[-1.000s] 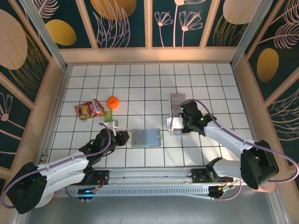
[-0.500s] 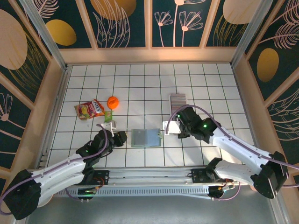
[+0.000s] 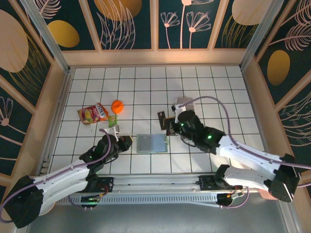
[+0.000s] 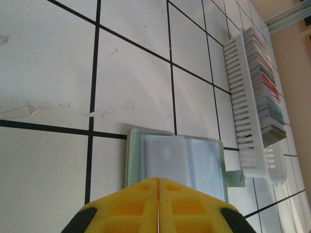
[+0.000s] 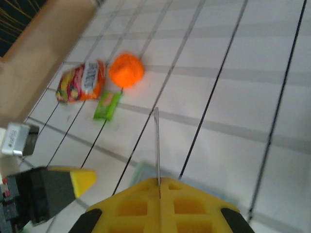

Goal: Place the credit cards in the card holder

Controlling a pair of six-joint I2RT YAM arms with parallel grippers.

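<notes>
Left gripper [image 4: 158, 180], right gripper [image 5: 159, 180]: both closed

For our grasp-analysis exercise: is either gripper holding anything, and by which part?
The right gripper pinches one credit card by its near edge, the rest jutting out ahead. The left gripper is shut on nothing.

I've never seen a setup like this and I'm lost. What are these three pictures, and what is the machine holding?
Two robot arms stand at a tiled table. One picture looks down from above; the others come from wrist cameras, yellow fingers at the bottom. The right gripper is shut on one thin card. The left gripper is shut, empty, beside the open green card holder. A white tray holds more cards. A snack bag, orange ball and green packet lie aside.
</notes>
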